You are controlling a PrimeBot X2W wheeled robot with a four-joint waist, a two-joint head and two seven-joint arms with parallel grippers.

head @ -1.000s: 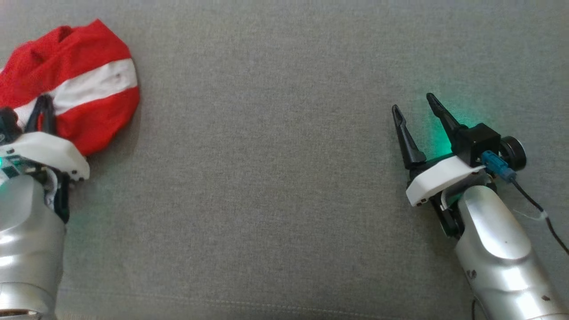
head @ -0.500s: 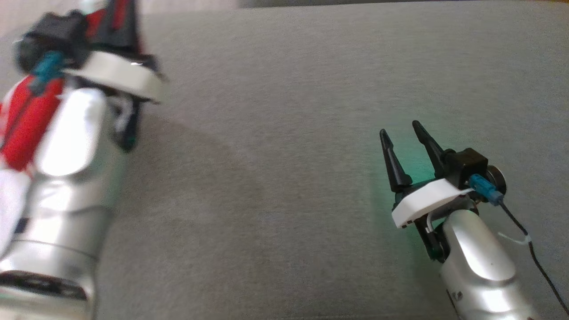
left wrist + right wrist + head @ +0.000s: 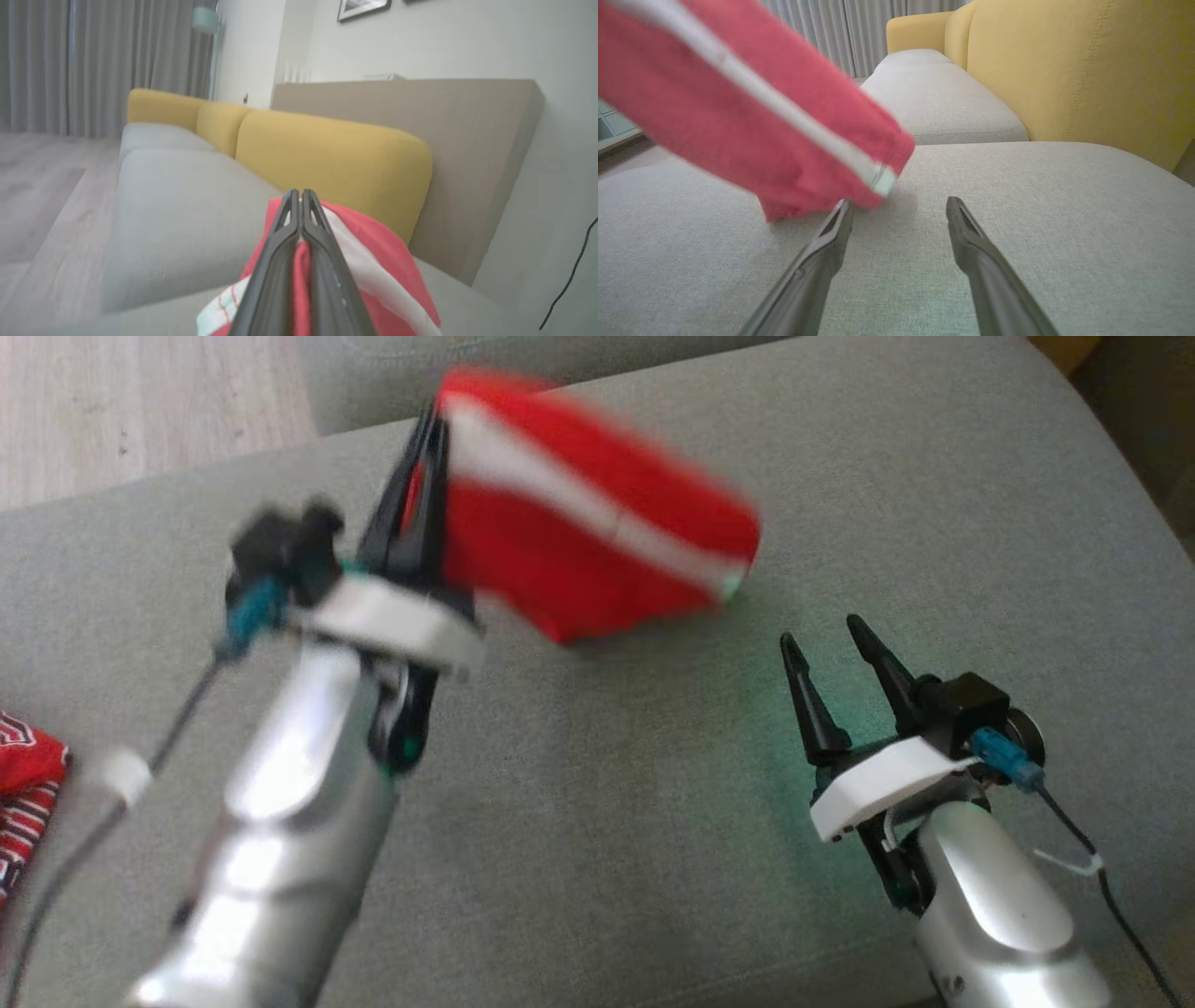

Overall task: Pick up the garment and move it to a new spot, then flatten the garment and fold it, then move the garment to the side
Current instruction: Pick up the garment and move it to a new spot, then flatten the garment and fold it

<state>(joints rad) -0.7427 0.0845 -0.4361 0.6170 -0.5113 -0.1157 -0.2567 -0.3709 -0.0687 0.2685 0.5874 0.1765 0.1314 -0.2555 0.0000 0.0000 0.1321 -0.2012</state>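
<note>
Left gripper (image 3: 431, 439) clamped on the soft, light garment (image 3: 579, 541), apparently near its blurred edge; right gripper (image 3: 823, 635) jaws apart, empty.

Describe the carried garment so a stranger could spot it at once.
Start at the grey sofa seat. Above its middle, the left end effector is shut on a red garment with a white stripe. Unlike the red clothes lying far left on the seat, it hangs in the air.
</note>
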